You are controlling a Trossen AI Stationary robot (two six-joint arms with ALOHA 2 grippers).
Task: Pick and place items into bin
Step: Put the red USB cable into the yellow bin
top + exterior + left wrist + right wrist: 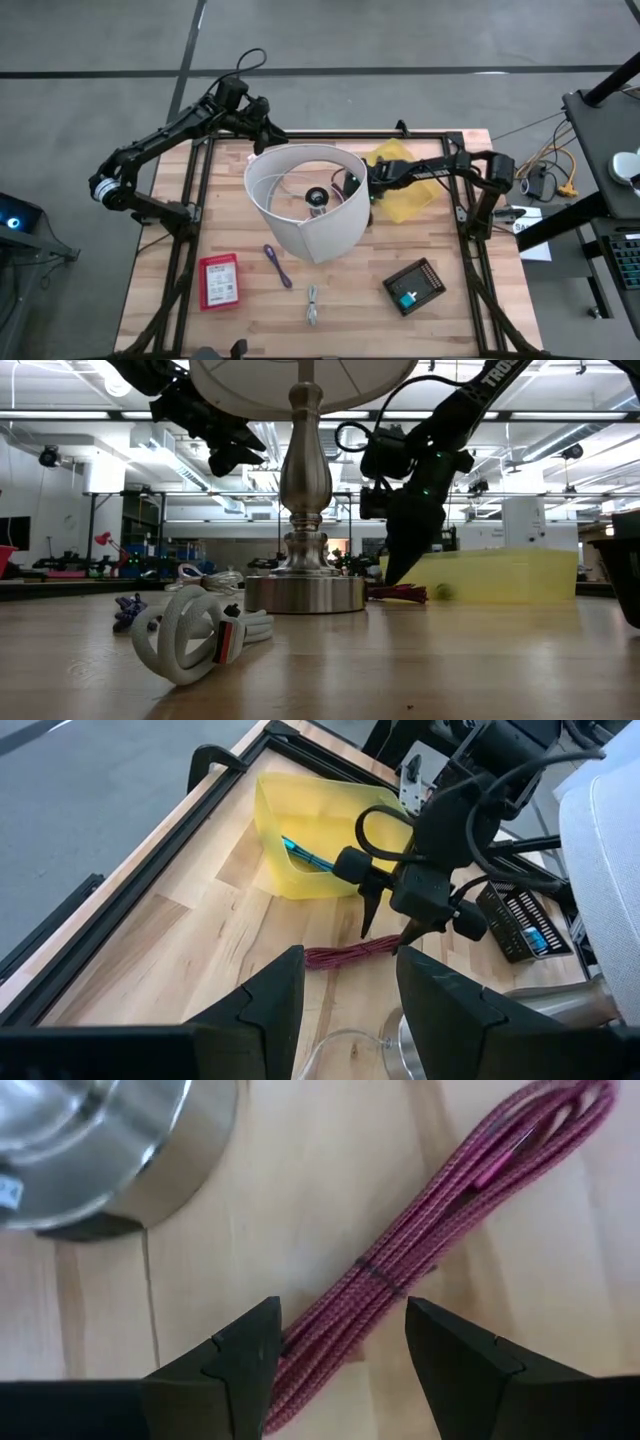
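A bundle of dark red braided cord (420, 1250) lies flat on the wood between the lamp base (90, 1150) and the yellow bin (300, 870). My right gripper (342, 1308) is open and points down over it, one finger on either side of the bundle's near end, and I see no touch. In the left wrist view the right gripper (385, 935) hovers just above the cord (345, 957). A blue stick (305, 855) lies in the bin. My left gripper (268, 135) is open, raised near the table's far edge behind the lampshade (300, 215).
The lamp stands mid-table, and its metal base (305, 592) is close to the right gripper. On the near half lie a red box (218, 280), a purple cord (277, 265), a coiled white cable (312, 303) and a black box (413, 285). Black frame rails run along the table's sides.
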